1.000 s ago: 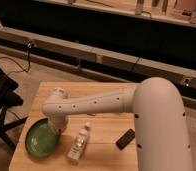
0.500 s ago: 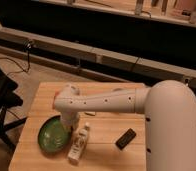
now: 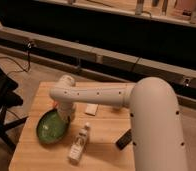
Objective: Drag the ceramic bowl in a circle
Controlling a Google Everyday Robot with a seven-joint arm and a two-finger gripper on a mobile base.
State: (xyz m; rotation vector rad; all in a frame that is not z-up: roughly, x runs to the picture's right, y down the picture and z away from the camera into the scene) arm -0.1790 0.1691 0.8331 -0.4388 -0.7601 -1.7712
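Note:
The ceramic bowl [image 3: 50, 127] is a glossy green shallow bowl with a darker rim, on the front left part of the wooden table [image 3: 103, 157]. My white arm reaches in from the right. My gripper [image 3: 66, 114] points down at the bowl's far right rim and touches it; the wrist hides the contact.
A small clear bottle [image 3: 78, 144] lies just right of the bowl. A white card [image 3: 91, 109] lies behind it, and a black flat object [image 3: 123, 138] lies near my arm. A dark chair [image 3: 1, 102] stands left of the table. A long bench runs behind.
The bowl has slid right and then toward the far side of the table, with my gripper moving along at its rim. The bottle has stayed put.

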